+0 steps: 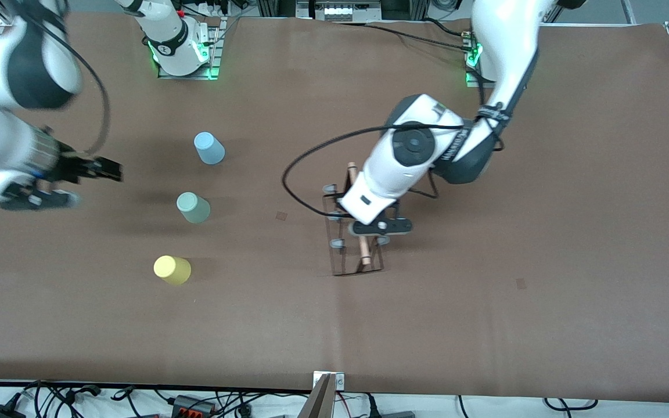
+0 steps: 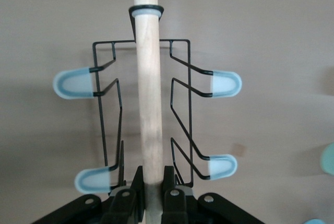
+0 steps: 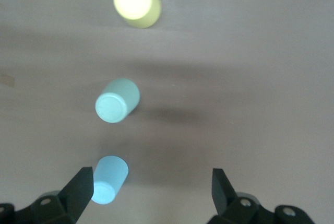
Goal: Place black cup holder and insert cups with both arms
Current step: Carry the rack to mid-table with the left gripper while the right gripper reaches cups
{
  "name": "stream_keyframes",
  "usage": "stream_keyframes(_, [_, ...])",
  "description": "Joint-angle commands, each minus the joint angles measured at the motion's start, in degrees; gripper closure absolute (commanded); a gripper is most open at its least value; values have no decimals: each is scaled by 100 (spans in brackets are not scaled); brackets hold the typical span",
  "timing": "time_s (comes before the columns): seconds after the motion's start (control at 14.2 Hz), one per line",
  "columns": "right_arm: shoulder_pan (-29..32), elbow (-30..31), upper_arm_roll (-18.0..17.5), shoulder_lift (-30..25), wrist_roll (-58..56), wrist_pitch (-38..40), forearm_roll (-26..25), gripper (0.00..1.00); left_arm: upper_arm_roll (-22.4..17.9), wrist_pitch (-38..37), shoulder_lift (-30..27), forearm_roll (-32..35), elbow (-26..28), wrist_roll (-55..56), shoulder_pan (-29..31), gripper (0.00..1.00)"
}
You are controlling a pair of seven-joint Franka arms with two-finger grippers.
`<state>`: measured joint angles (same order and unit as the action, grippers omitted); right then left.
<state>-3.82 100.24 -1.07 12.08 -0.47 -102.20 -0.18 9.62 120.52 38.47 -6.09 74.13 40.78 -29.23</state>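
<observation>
Left wrist view shows my left gripper (image 2: 153, 192) pinching the light wooden rod handle (image 2: 148, 93) of the small black wire cup holder (image 2: 180, 104) with grey-tipped pegs, which hangs in the air over mid-table. My right gripper (image 3: 151, 190) hangs spread wide over the table near the right arm's end, beside three upside-down plastic tumblers: light blue (image 1: 209, 148), pale mint-green (image 1: 193, 208), yellow (image 1: 172, 269). The risk, I judge: the round rod could twist in my pinch (the rack looks tilted), leaving the holder leaning when released.
</observation>
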Motion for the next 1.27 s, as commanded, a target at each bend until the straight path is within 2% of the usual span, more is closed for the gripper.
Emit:
stream_keyframes(0.0, [-320,-172,11,540,615,-255,18,0,-57,189,424,-94,-760,131,-319,99])
stream_keyframes(0.21, [-672,-137,19,1006,856,-633,-8,0,-65,638,582,-85,-760,508,-609,98])
stream_keyframes(0.35, [-629,3,19,1217,873,-914,9,0,-144,674,740,-42,-742,527,-803,95])
stream_keyframes(0.56, [-628,328,19,1280,1075,-1152,44,0,-145,797,890,-33,-734,518,-821,93])
stream_keyframes(0.63, [-628,442,19,1280,1093,-1266,62,0,-145,797,925,-33,-742,518,-821,85])
stream_keyframes(0.7, [-620,522,19,1280,1232,-1345,79,0,-145,797,934,-24,-734,510,-821,50])
stream_keyframes(0.77, [-619,575,19,1288,1364,-1407,80,0,-153,789,925,-6,-716,492,-813,32])
stream_keyframes(0.85, [-637,619,19,1306,1444,-1469,80,0,-153,710,882,124,-733,509,-813,30])
stream_keyframes(0.99, [-646,645,19,1350,1689,-1531,123,0,-153,422,672,240,-769,492,-769,13])
stream_keyframes(1.06, [-655,672,19,1367,1778,-1539,202,0,-145,228,557,231,-778,466,-708,0])
stream_keyframes(1.2, [-646,672,19,1481,1796,-1548,552,0,-144,-115,163,248,-769,361,-296,0])
